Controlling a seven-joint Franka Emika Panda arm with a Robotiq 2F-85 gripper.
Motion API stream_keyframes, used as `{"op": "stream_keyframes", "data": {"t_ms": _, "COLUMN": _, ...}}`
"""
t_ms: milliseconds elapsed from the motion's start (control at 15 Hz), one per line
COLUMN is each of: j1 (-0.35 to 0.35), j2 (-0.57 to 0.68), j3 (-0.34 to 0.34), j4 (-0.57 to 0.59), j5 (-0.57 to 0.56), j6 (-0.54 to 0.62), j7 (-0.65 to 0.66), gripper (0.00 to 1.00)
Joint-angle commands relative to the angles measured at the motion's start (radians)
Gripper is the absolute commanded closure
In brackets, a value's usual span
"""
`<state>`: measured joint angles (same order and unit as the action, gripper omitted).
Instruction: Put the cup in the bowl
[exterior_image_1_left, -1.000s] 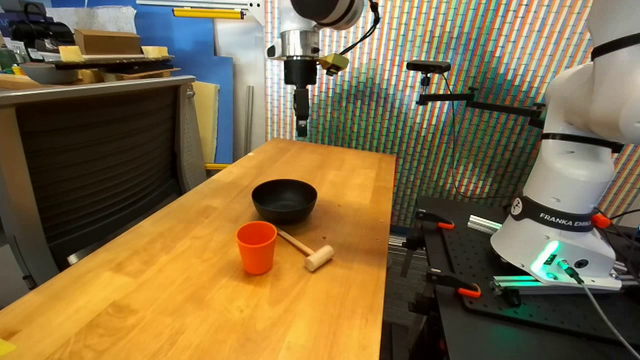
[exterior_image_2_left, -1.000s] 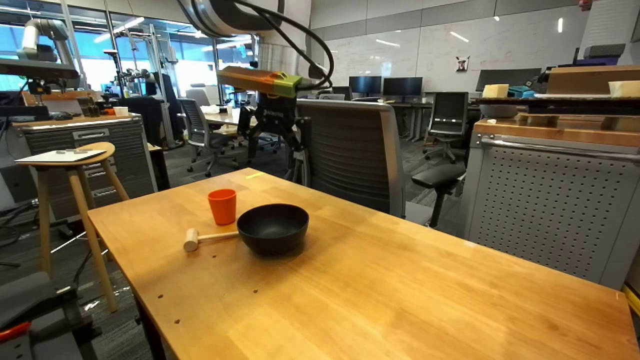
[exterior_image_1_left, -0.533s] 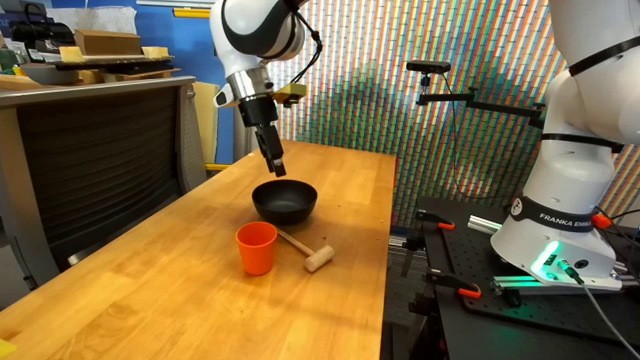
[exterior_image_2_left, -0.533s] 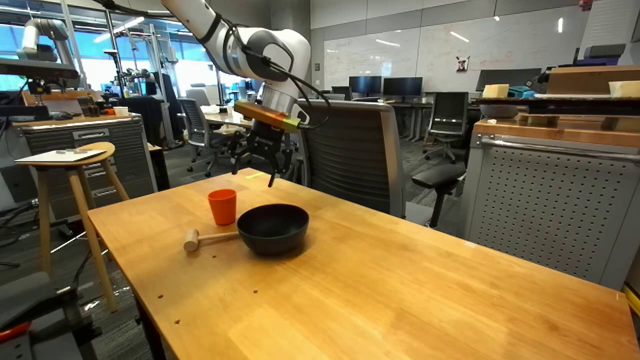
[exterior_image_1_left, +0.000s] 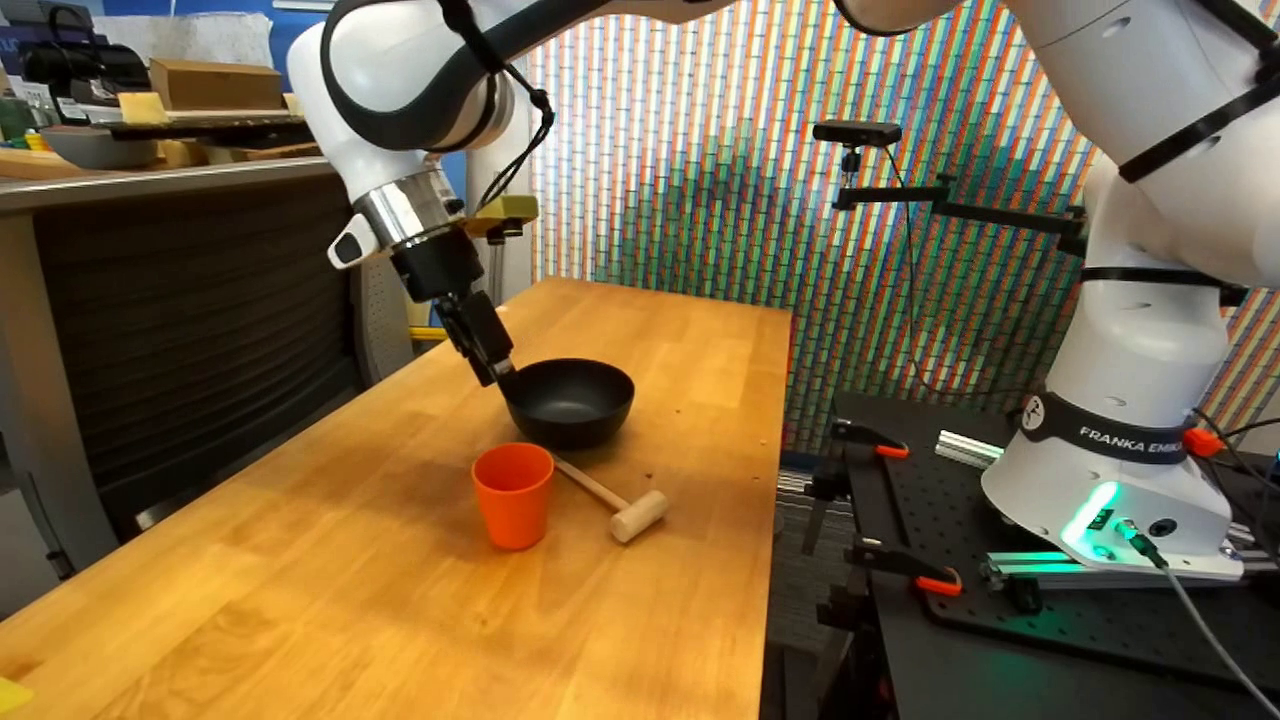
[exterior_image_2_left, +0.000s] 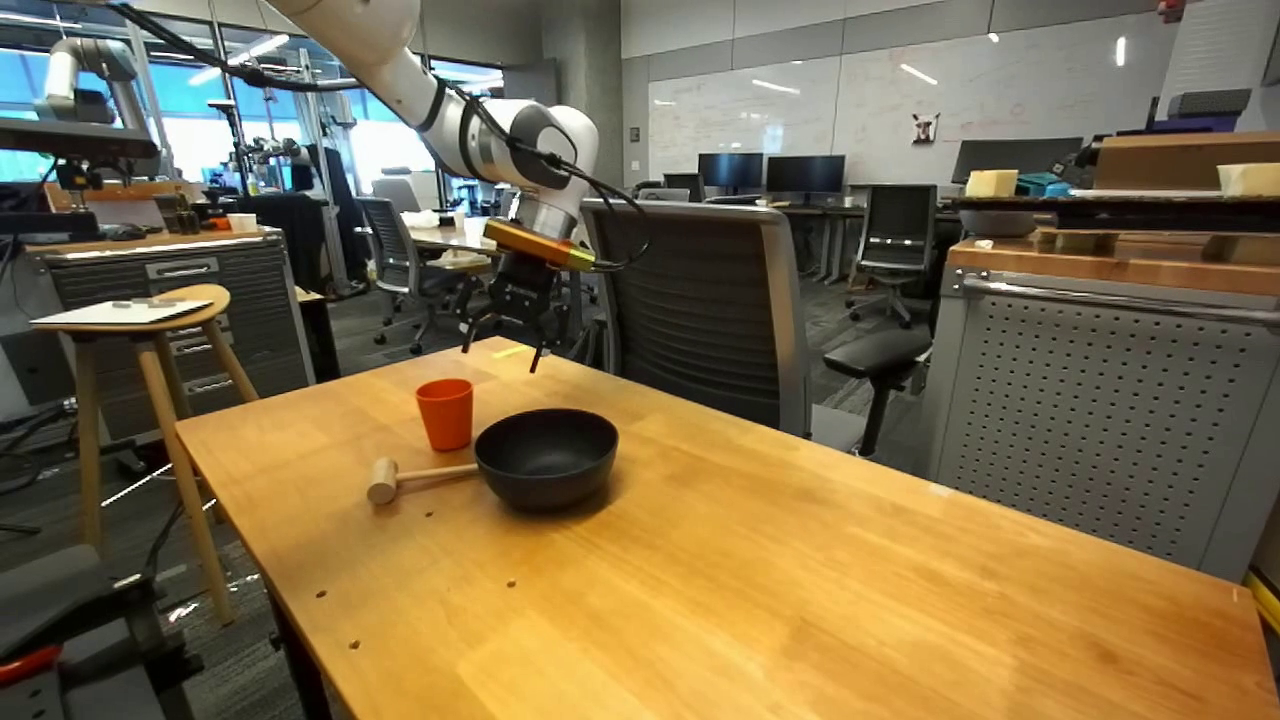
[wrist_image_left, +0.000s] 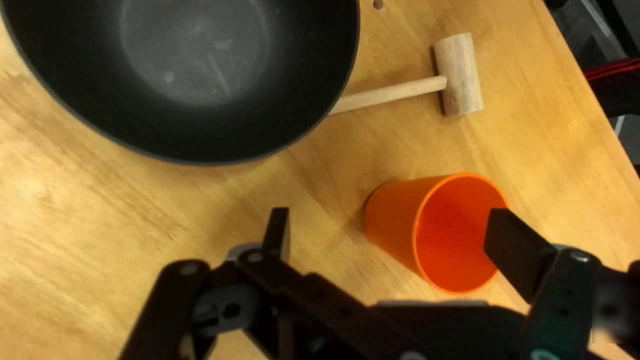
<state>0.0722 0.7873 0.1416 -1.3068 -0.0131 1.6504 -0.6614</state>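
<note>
The orange-red cup (exterior_image_1_left: 513, 497) stands upright on the table, also in an exterior view (exterior_image_2_left: 445, 413). The black bowl (exterior_image_1_left: 569, 402) stands close to it, and its inside looks empty in the wrist view (wrist_image_left: 200, 125). My gripper (exterior_image_1_left: 497, 376) is open, empty and tilted, held above the table; it also shows in an exterior view (exterior_image_2_left: 501, 360). In the wrist view my gripper (wrist_image_left: 387, 220) has its fingers wide apart, with the cup (wrist_image_left: 395, 215) seen between them. The right finger covers part of the cup's far rim. I see no contact with the cup.
A pale wooden mallet (exterior_image_1_left: 637, 515) lies with its handle end against or under the bowl, next to the cup; it also shows in the wrist view (wrist_image_left: 457, 75). An office chair (exterior_image_2_left: 700, 310) stands at the table's edge. The wooden table (exterior_image_2_left: 800, 560) carries these things.
The arm has reached out across the table toward the chair side and come lower, and the gripper has tilted. The cup, bowl and mallet have not moved. The gripper stays open.
</note>
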Motion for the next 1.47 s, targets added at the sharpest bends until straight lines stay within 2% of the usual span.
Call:
{"op": "stream_keyframes", "data": {"t_ms": 0, "j1": 0.011, "j2": 0.15, "j3": 0.024, "j4": 0.234, "j5": -0.016, "j6": -0.09, "j7": -0.05, "gripper": 0.0}}
{"op": "stream_keyframes", "data": {"t_ms": 400, "j1": 0.007, "j2": 0.258, "j3": 0.033, "j4": 0.356, "j5": 0.012, "j6": -0.125, "j7": -0.04, "gripper": 0.0}}
{"op": "stream_keyframes", "data": {"t_ms": 600, "j1": 0.017, "j2": 0.278, "j3": 0.026, "j4": 0.355, "j5": -0.001, "j6": -0.085, "j7": -0.028, "gripper": 0.0}}
{"op": "stream_keyframes", "data": {"t_ms": 800, "j1": 0.036, "j2": 0.258, "j3": 0.013, "j4": 0.311, "j5": -0.058, "j6": -0.077, "j7": -0.089, "gripper": 0.0}}
{"op": "stream_keyframes", "data": {"t_ms": 1000, "j1": 0.04, "j2": 0.225, "j3": 0.02, "j4": 0.277, "j5": -0.089, "j6": -0.102, "j7": -0.134, "gripper": 0.0}}
{"op": "stream_keyframes", "data": {"t_ms": 1400, "j1": 0.041, "j2": 0.188, "j3": 0.03, "j4": 0.259, "j5": -0.075, "j6": -0.169, "j7": -0.175, "gripper": 0.0}}
